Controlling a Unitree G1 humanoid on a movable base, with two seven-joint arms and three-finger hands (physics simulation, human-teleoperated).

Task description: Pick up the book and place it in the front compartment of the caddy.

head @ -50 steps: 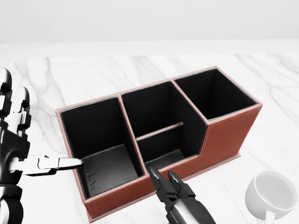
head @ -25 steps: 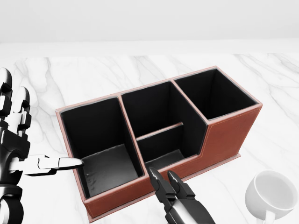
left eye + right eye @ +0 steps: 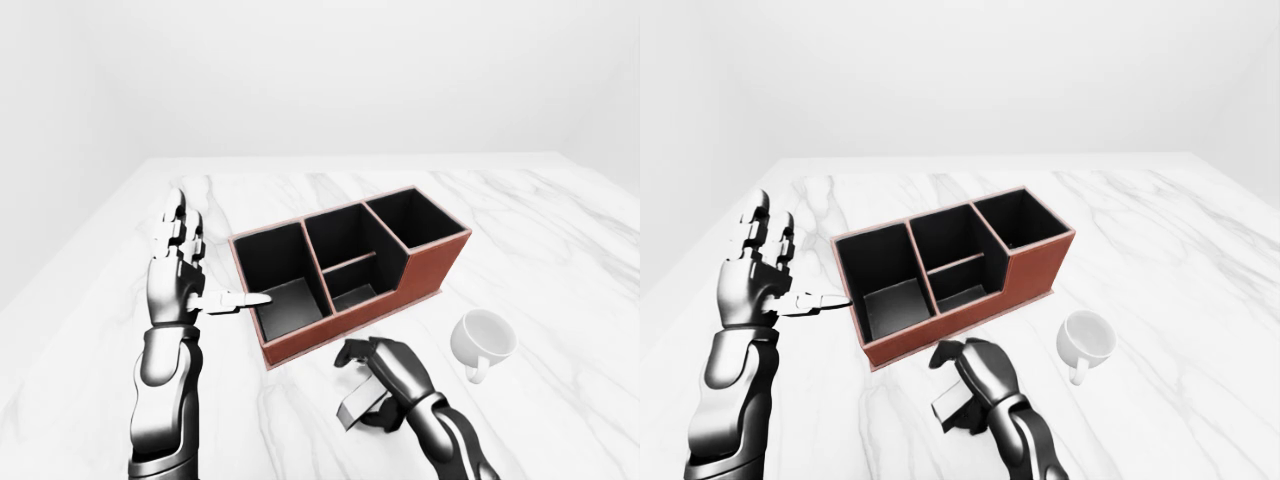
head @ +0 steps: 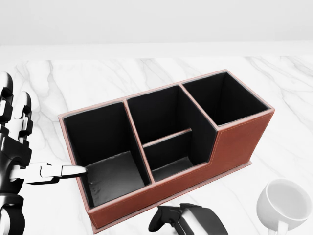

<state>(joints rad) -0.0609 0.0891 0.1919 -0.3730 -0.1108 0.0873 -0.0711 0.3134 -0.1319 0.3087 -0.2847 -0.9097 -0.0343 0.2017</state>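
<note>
The right robot hand (image 3: pixel 385 372) has curled its fingers down onto the book (image 3: pixel 362 408) lying flat near the counter's (image 3: pixel 560 260) bottom edge, so it wants a firm grip before lifting toward the caddy (image 3: pixel 345 270), while the left robot hand (image 3: pixel 178 270) is raised spread open at the caddy's left side.

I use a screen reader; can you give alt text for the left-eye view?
A red-brown leather caddy with black compartments sits on a white marble table. The open left hand is raised beside it; the right hand curls below; a white mug lies right.

Left robot hand (image 3: pixel 178 270) raised upright on a vertical forearm, fingers spread and thumb out sideways; right robot hand (image 3: pixel 385 375) low, fingers curled down, knuckles up.
</note>
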